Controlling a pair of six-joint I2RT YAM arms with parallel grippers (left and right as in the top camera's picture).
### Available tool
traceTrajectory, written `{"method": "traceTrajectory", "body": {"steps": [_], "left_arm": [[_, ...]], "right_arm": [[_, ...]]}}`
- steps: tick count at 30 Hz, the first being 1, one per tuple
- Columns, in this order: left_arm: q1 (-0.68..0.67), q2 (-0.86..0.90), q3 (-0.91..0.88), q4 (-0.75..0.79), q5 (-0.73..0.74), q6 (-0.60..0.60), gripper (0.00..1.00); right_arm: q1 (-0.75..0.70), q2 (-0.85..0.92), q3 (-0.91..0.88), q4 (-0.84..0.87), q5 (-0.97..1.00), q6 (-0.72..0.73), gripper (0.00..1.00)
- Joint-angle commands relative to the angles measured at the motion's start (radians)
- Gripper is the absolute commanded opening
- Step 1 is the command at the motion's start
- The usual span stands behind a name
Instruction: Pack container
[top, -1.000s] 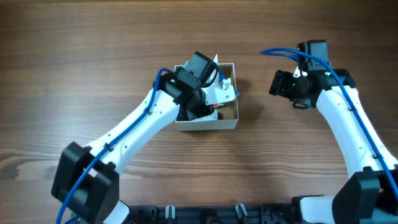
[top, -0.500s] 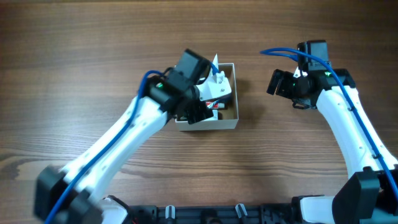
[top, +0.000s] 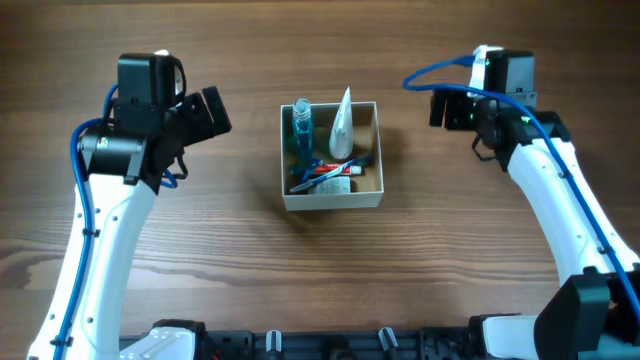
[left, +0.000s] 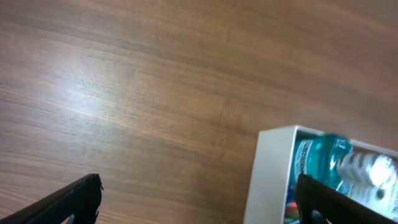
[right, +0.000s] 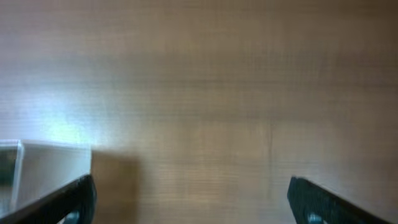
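Note:
The container (top: 332, 200), a square white-walled box, sits at the table's middle. Inside it lie a blue bottle (top: 300, 128), a white tube (top: 343, 125) and some small red and blue items (top: 328, 176). My left gripper (top: 205, 115) hovers left of the box, open and empty. In the left wrist view the left gripper (left: 198, 199) spans bare wood and the container's white wall (left: 270, 177), with the blue bottle (left: 323, 160) showing behind it. My right gripper (top: 447, 108) hangs to the right of the box, open and empty. In the right wrist view the right gripper (right: 189, 199) is over wood, with a container corner (right: 50, 168) at the left.
The wooden table (top: 320, 270) stretches all round the box. A blue cable (top: 430, 75) loops off the right arm. Black fixtures (top: 330, 340) line the front edge.
My left arm has swung back from over the container to the left and its jaws have opened. The right gripper has shifted slightly up and opened wider.

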Motion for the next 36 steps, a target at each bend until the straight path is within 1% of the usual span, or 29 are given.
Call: {"method": "traceTrajectory", "body": {"steps": [1, 3, 6, 8, 11, 13, 14, 15, 17, 19, 20, 22, 36], "left_arm": [[0.015, -0.015, 0.003, 0.014, 0.001, -0.014, 1.0], [0.015, -0.042, 0.003, 0.003, 0.002, -0.012, 1.0], [-0.031, -0.116, -0.001, -0.053, 0.005, 0.092, 1.0], [-0.081, -0.199, -0.036, -0.056, -0.001, 0.114, 1.0], [-0.127, -0.347, -0.12, -0.054, -0.003, 0.113, 1.0], [-0.136, -0.492, -0.215, -0.066, -0.003, 0.113, 1.0], [-0.136, -0.541, -0.245, -0.073, -0.003, 0.113, 1.0], [-0.135, -0.634, -0.294, -0.093, -0.004, 0.108, 1.0], [-0.135, -0.76, -0.348, -0.139, -0.032, 0.058, 1.0], [-0.136, -0.848, -0.379, -0.185, -0.06, 0.029, 1.0], [-0.136, -0.881, -0.387, -0.182, -0.066, -0.003, 1.0], [-0.135, -0.904, -0.389, -0.183, -0.102, -0.005, 1.0], [-0.136, -0.9, -0.389, -0.185, -0.1, -0.005, 1.0]], "right_arm": [[-0.003, -0.063, 0.011, 0.04, 0.033, -0.021, 1.0], [-0.003, -0.154, 0.011, -0.001, 0.074, 0.014, 1.0], [-0.003, -0.298, 0.005, -0.105, 0.078, 0.053, 0.99], [-0.003, -0.407, -0.014, -0.17, 0.072, 0.07, 0.98], [0.003, -0.565, -0.079, -0.218, 0.023, 0.072, 0.96], [0.024, -0.686, -0.134, -0.26, 0.022, 0.071, 0.95], [0.031, -0.724, -0.151, -0.278, 0.022, 0.071, 0.96], [0.042, -0.812, -0.19, -0.325, 0.017, 0.069, 0.98], [0.045, -0.917, -0.221, -0.407, -0.032, 0.073, 0.99], [0.045, -0.98, -0.222, -0.462, -0.043, 0.105, 0.99], [0.045, -1.003, -0.222, -0.477, -0.043, 0.125, 1.0], [0.045, -1.011, -0.222, -0.488, -0.043, 0.124, 1.0], [0.045, -0.999, -0.222, -0.49, -0.043, 0.124, 1.0]]}}
